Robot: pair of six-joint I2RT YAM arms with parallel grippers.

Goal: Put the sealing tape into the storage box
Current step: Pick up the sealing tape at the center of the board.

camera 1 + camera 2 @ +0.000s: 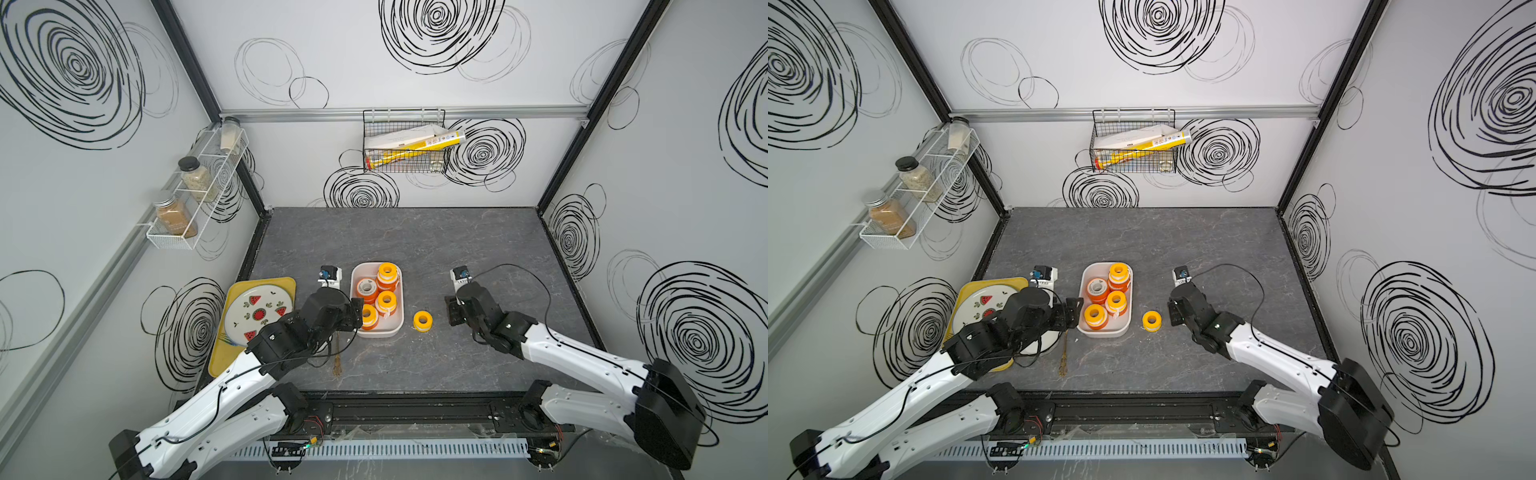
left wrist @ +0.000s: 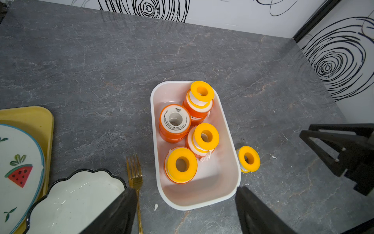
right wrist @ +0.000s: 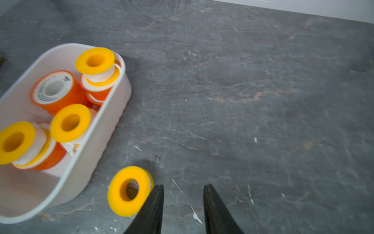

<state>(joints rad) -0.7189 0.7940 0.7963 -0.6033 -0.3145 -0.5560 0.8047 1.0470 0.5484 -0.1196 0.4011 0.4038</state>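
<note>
Right gripper (image 3: 184, 186) hangs low over the grey table (image 3: 263, 101), its two fingers parted with nothing between them. The one loose roll of tape (image 3: 115, 192) sits on the table just outside the finger on the box side, not yet straddled. The jaws would likely have to shift sideways toward the box to take it.

Just past that roll is the rounded wall of the white storage box (image 3: 91, 162). The strip of table between roll and wall is narrow, so a finger going in there could nudge either one. On the gripper's other side and ahead of it the table is bare, leaving free room to back off or swing.

Left gripper (image 2: 186, 189), fingers spread wide and empty, hovers at the box's near end with a fingertip to either side of it, seemingly waiting or ready to steady it. A gold fork (image 2: 134, 176) and a scalloped dish (image 2: 77, 198) crowd its outer finger.

Ahead of it the box floor is clear, room enough for the last roll. Farther in stand the other rolls (image 2: 192, 164), some stacked two high above the low rim.
</note>
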